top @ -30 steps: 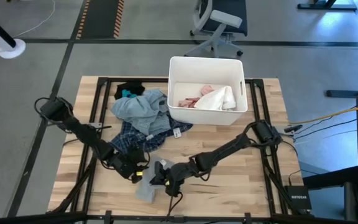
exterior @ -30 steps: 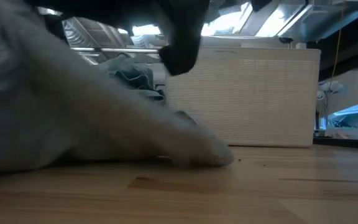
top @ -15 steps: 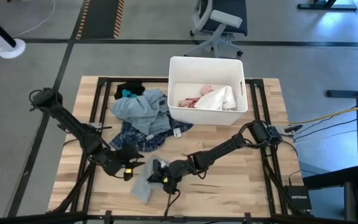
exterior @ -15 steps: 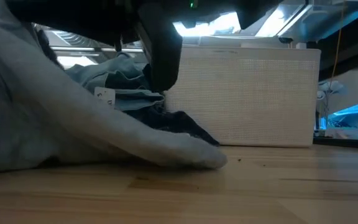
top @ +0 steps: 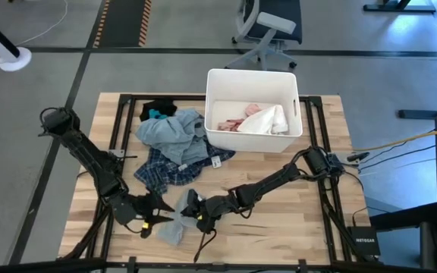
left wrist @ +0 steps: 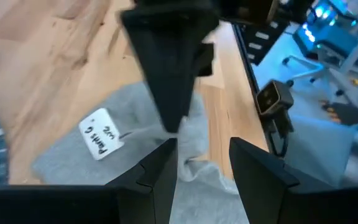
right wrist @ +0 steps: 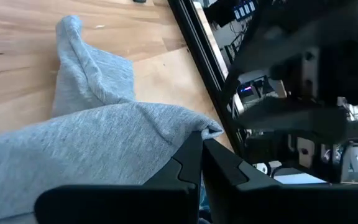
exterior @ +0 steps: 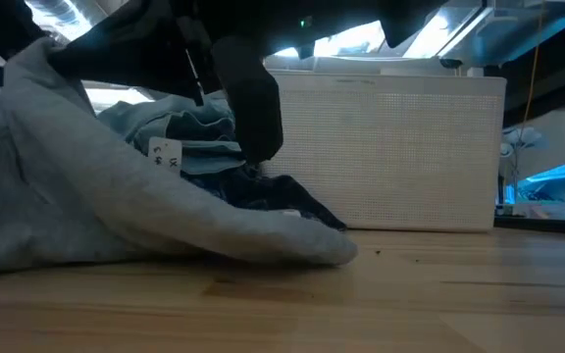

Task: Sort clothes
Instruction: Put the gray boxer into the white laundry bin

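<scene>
Change: the left gripper (top: 152, 221) has drawn back toward the near-left corner of the table (top: 279, 227) and risen higher than a second ago; the right gripper (top: 191, 214) has slid left with it, and the grey garment (top: 174, 227) is held in the right jaws.
Meaning for the task: my read is that the grey piece is being spread or lifted clear of the pile, so it is the item now being sorted; it is not yet in the bin.
Left jaws: parted in the left wrist view, the fingers (left wrist: 160, 180) pointing at the grey cloth; they are not yet around it.
Right jaws: closed tight on an edge of the grey garment (right wrist: 104, 137), the fabric running out from the pinched fingertips.
Tag: a small white tag (left wrist: 102, 133) with handwriting lies on the grey cloth.
Grey garment place: near edge of the table, left of centre, partly raised.
Other clothes: the plaid piece (top: 165, 168) and the light blue-grey piece (top: 169, 130) lie heaped farther back, left of the white bin (top: 253, 79).
Bin contents: pink and white clothes (top: 253, 120).
</scene>
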